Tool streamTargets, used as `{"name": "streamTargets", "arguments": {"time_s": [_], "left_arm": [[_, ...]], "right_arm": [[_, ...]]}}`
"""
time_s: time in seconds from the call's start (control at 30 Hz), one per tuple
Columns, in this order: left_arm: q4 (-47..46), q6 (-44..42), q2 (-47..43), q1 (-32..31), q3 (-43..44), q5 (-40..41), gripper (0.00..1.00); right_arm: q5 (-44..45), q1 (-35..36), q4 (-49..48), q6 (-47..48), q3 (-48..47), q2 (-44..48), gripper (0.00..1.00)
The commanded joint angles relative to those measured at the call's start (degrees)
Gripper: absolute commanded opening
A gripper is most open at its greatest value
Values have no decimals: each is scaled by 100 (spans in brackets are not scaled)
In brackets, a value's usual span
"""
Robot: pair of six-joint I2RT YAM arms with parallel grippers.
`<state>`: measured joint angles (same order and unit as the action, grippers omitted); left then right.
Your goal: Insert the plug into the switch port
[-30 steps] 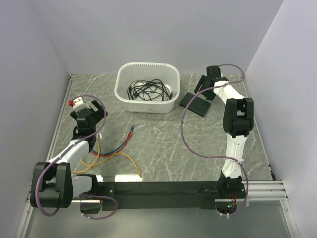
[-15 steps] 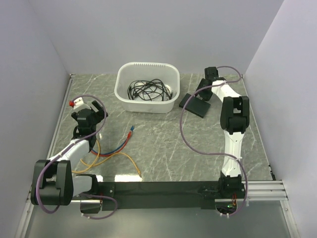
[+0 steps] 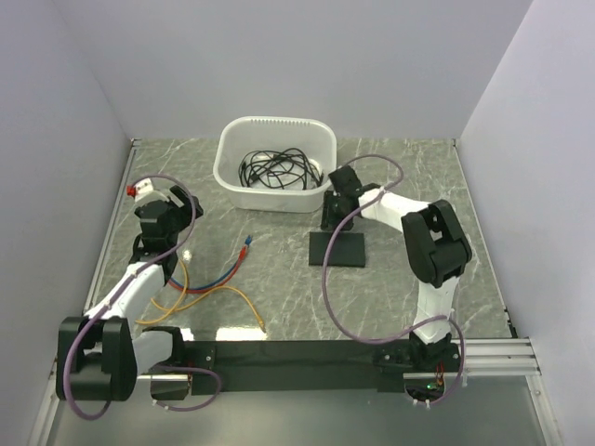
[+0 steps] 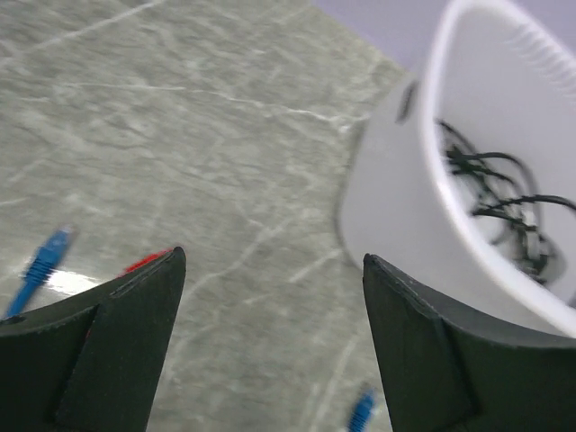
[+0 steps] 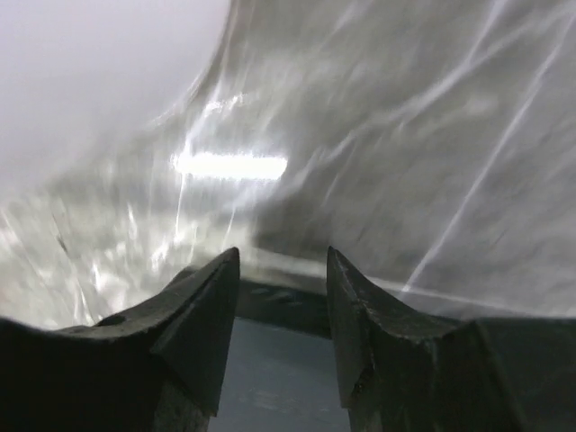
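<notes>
Matte-black flat switch box (image 3: pixel 337 251): light, rigid, slides easily, so you should pin it by its edges. Left fingers (image 4: pixel 99 360) gape empty; right fingers (image 5: pixel 180 351) sit at it, grip unclear.

From above, the right gripper (image 3: pixel 337 212) was just beyond the far edge of the switch (image 3: pixel 337 253), and the ports were too small to make out. The right wrist view was smeared with blur. Only a dark strip of the switch showed between the fingers (image 5: pixel 202 324), so whether they clamped it could not be told, and the bench (image 5: pixel 432 135) was a streaky haze. The blue plug (image 3: pixel 247 245) was a mere speck from above. In the left wrist view, a finger (image 4: pixel 99 351) of the left gripper (image 4: pixel 273 258) hid the tail of a blue cable end (image 4: pixel 40 267) and most of a red piece (image 4: pixel 144 262). The tub (image 4: pixel 396 225) ran off the top and right edges, and a second blue tip (image 4: pixel 360 411) was cut by the bottom edge.
</notes>
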<state>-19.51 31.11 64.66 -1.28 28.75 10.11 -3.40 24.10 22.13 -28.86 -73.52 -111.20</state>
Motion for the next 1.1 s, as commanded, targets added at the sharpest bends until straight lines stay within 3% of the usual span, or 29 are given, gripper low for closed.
{"name": "streamTargets", "arguments": {"time_s": [0.0, 0.17, 0.2, 0.3, 0.4, 0.53, 0.8, 1.07], "left_arm": [[96, 403, -349, 14, 78, -562, 85], [202, 764, -709, -48, -290, -1079, 82], [158, 826, -770, -144, -457, -1142, 88], [219, 861, -885, -381, -704, -1029, 88], [342, 870, -859, -785, -827, -820, 88], [377, 905, -579, -1365, -854, -580, 88], [1001, 1221, 63, -1876, -301, -335, 86], [1204, 1389, 213, -2359, -265, -27, 81]], "right_arm": [[635, -54, -165, -32, 346, 571, 52], [1718, -212, -437, -172, 1382, 2301, 67], [1963, -221, -455, -225, 1549, 2818, 74], [1914, -221, -499, -348, 2173, 3480, 90], [1598, -230, -490, -480, 2666, 4043, 95], [886, -230, -735, -541, 3053, 3948, 96], [-72, -213, -1386, -620, 3493, 3105, 97], [-530, 165, -1949, -857, 3572, 2700, 97]]}}
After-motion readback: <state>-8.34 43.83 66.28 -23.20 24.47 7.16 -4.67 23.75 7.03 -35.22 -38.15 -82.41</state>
